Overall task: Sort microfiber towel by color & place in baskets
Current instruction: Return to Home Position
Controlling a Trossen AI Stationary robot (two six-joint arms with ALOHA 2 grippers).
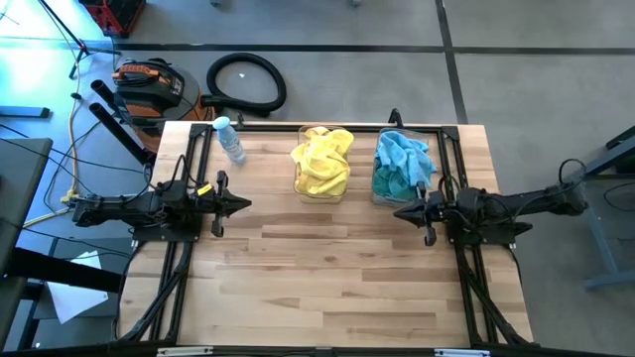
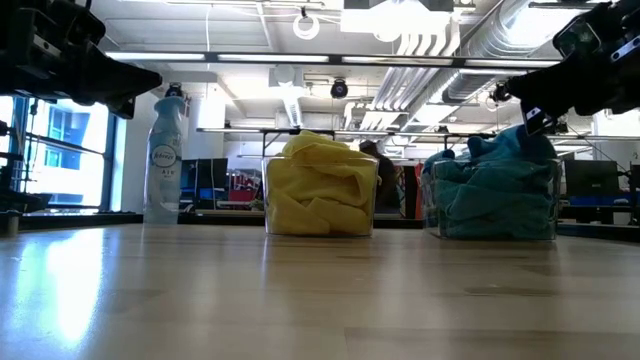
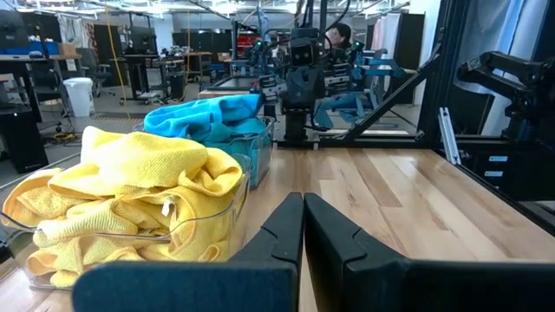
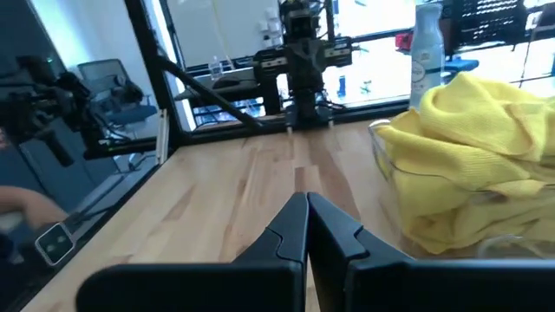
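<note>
Two clear tubs stand side by side toward the table's far edge. The left basket (image 1: 322, 188) is heaped with yellow towels (image 1: 322, 162), also yellow towels (image 2: 318, 187) in the low view. The right basket (image 1: 397, 188) holds teal-blue towels (image 1: 402, 159), seen too as teal-blue towels (image 2: 492, 190). My left gripper (image 1: 246, 204) hovers at the table's left side, shut and empty, left of the yellow basket; its fingertips (image 3: 303, 201) meet. My right gripper (image 1: 397, 211) hovers at the right side, just near of the blue basket, shut and empty (image 4: 307, 201).
A clear spray bottle with a blue cap (image 1: 229, 138) stands near the table's far left corner. Black frame rails (image 1: 179, 278) run along both table sides. The wide wooden surface (image 1: 327, 278) lies between the arms and the near edge.
</note>
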